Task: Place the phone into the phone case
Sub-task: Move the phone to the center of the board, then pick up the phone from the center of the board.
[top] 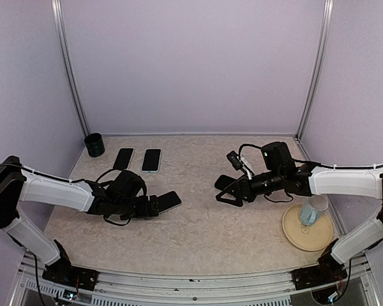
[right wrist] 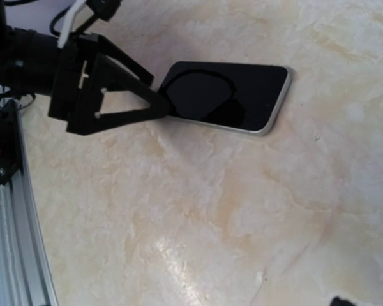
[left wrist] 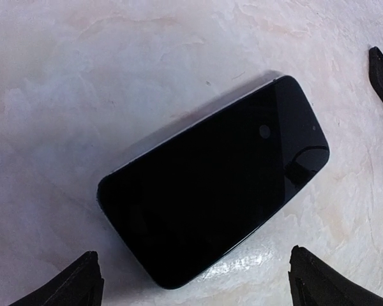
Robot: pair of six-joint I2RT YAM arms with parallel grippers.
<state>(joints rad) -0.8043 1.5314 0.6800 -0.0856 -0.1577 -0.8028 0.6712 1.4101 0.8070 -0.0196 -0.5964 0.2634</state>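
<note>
Spread left tool (left wrist: 193,255) flanks glossy black phone (left wrist: 214,185)

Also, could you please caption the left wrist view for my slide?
Open left gripper poised at a black phone lying flat on the mottled table.

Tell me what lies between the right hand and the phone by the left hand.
Nothing; bare tabletop separates the right hand and that phone, seen in the top view.

free tabletop (top: 198,185) mid-scene, phone (top: 168,202) left, plate (top: 299,240) right
</note>
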